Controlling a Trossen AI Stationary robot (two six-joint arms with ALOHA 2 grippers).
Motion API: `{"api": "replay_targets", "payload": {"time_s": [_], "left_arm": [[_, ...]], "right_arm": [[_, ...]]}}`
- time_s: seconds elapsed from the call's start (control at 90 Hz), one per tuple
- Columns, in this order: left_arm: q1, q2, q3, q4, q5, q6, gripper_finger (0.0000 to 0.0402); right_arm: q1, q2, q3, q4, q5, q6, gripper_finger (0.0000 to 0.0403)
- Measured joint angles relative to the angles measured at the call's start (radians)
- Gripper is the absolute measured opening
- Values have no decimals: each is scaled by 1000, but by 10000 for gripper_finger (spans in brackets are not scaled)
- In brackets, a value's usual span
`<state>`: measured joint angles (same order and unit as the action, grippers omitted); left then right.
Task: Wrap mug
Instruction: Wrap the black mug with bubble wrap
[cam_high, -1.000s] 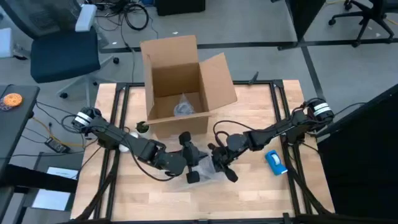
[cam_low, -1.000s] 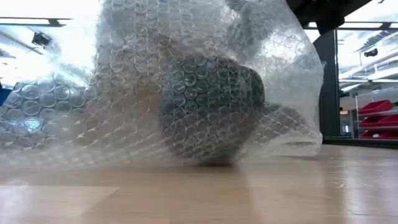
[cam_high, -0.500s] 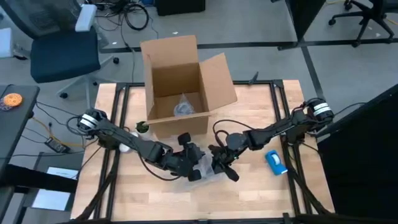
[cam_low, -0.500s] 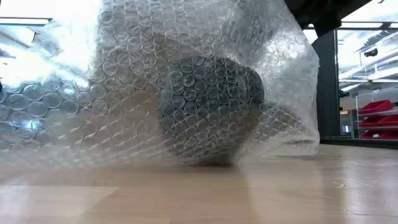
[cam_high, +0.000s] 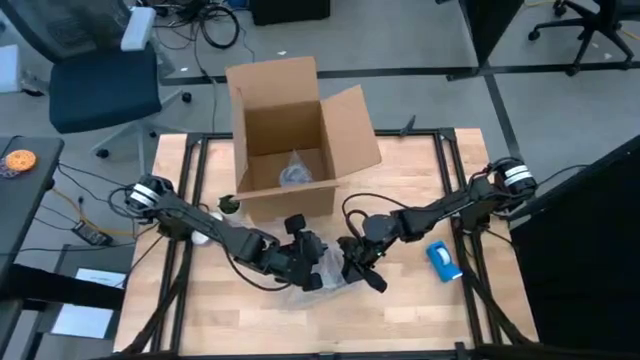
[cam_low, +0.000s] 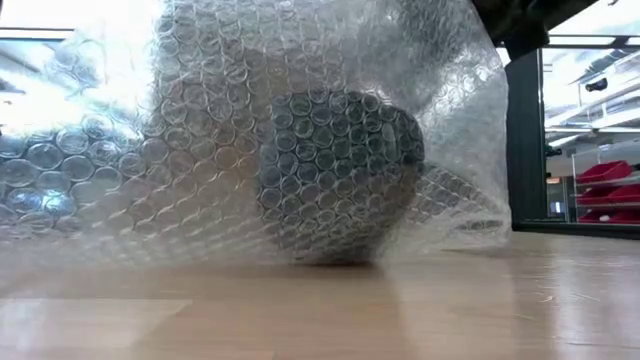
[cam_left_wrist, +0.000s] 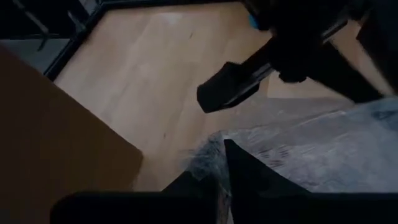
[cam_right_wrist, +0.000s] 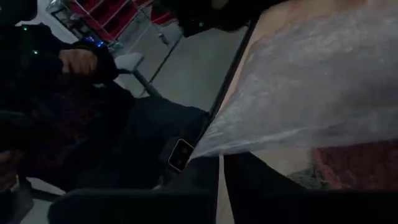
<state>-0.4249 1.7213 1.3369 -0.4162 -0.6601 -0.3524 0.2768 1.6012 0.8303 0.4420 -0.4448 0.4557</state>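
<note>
The mug (cam_low: 335, 175) shows as a dark round shape on the wooden table, under a sheet of clear bubble wrap (cam_low: 200, 150) draped over it. A reddish patch of the mug (cam_right_wrist: 357, 165) shows under the sheet in the right wrist view. In the high view the wrap (cam_high: 325, 284) lies at the table's middle between both grippers. My left gripper (cam_high: 311, 270) is on its left side and my right gripper (cam_high: 351, 268) on its right, both shut on the wrap. My left gripper pinches a bunched edge of the bubble wrap (cam_left_wrist: 208, 152) between its two fingers, coming from the table's left. The sheet spreads away from the fingers over the mug. My right gripper pinches the edge of the bubble wrap (cam_right_wrist: 214, 146) between its two fingers, coming from the table's right. The sheet rises from the fingers and slopes over the mug; how many layers it has, I cannot tell.
An open cardboard box (cam_high: 290, 135) stands at the table's far middle with a wrapped bundle (cam_high: 295, 170) inside. A blue tape dispenser (cam_high: 443, 260) lies on the near side of my right arm. A small dark object (cam_high: 228, 205) sits by the box's left corner.
My left gripper has stayed about where it was, still holding its edge of the wrap. The sheet's left part has shifted and settled closer over the mug. The mug has stayed where it was.
</note>
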Motion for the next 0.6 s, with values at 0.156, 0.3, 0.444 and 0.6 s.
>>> {"api": "replay_targets", "payload": {"time_s": [0.156, 0.3, 0.444, 0.6], "left_arm": [[0, 29, 0, 2, 17, 0, 0], [0, 46, 0, -5, 19, -1, 0], [2, 49, 0, -25, 15, 2, 0], [1, 49, 0, -28, 10, 3, 0]], "right_arm": [[14, 0, 0, -7, 5, 0, 0], [31, 0, 0, -45, 20, 5, 0], [36, 0, 0, -121, 53, 22, 0], [38, 0, 0, -155, 79, 24, 0]]}}
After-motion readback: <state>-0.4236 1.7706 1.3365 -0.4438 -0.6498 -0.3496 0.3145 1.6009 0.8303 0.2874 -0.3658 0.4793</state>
